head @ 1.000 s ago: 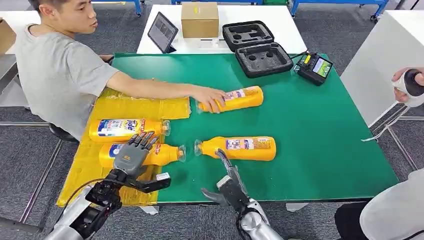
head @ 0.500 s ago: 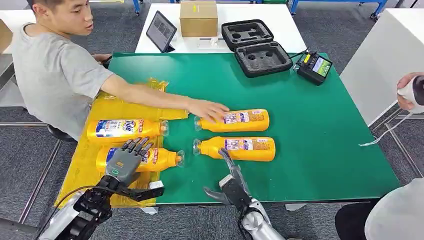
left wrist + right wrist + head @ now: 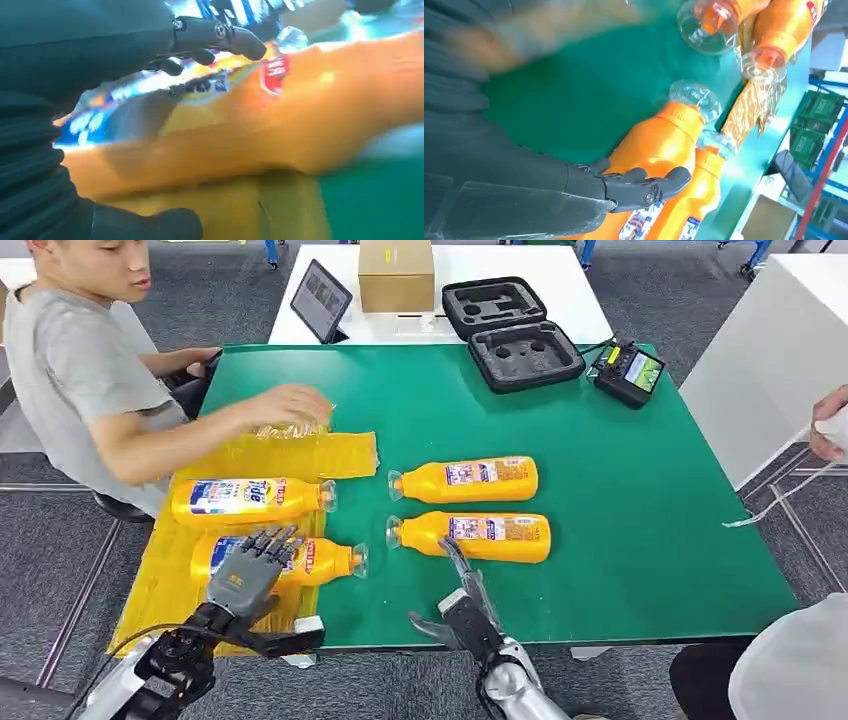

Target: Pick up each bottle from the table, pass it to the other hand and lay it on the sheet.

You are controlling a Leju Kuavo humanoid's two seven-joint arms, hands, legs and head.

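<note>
A: What lies toward the counter's (image 3: 620, 500) left edge?
B: Two bottles on the yellow sheet (image 3: 160, 580); the left hand (image 3: 245, 575) rests spread fingers (image 3: 240, 40) on the near one (image 3: 310, 558), holding nothing.
A: And rightward?
B: Two more bottles mid-counter; the right hand (image 3: 458, 602), fingers (image 3: 659, 185) apart, hovers by the nearer (image 3: 480, 536).

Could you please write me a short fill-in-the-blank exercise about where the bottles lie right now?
1. ____ orange bottles lie on the yellow sheet.
2. The left hand rests over the bottle on the sheet lying ____ the robot.
3. The two bottles off the sheet lie on the ____ table.

Answers: two; nearer; green
</note>
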